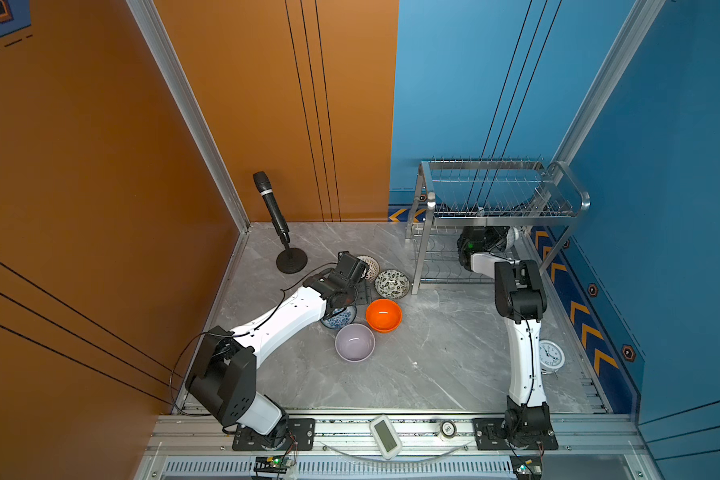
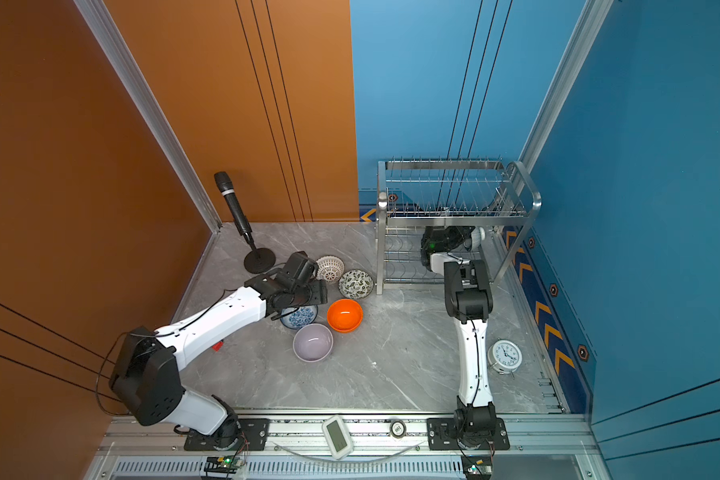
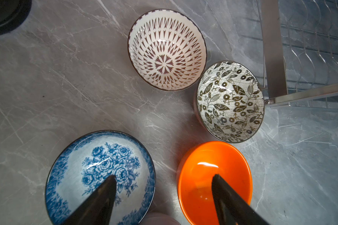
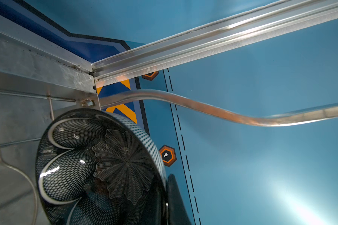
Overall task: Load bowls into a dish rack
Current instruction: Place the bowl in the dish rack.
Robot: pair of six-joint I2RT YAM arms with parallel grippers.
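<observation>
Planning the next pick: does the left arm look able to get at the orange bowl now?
Probably yes: the left gripper hangs open, one finger above the orange bowl, and nothing covers it.

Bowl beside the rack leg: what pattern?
Round black-and-white leaf-patterned bowl; clearest in left wrist view.

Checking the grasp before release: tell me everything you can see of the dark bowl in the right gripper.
The dark bowl looks like glazed ceramic. Its inside is glossy, with a black net pattern, white petal outlines and a flower-shaped centre, and its outside is white-dotted. It stands on edge, held at the rim by the shut right gripper, under the upper tier of the dish rack. Whether it touches the wires cannot be told.
</observation>
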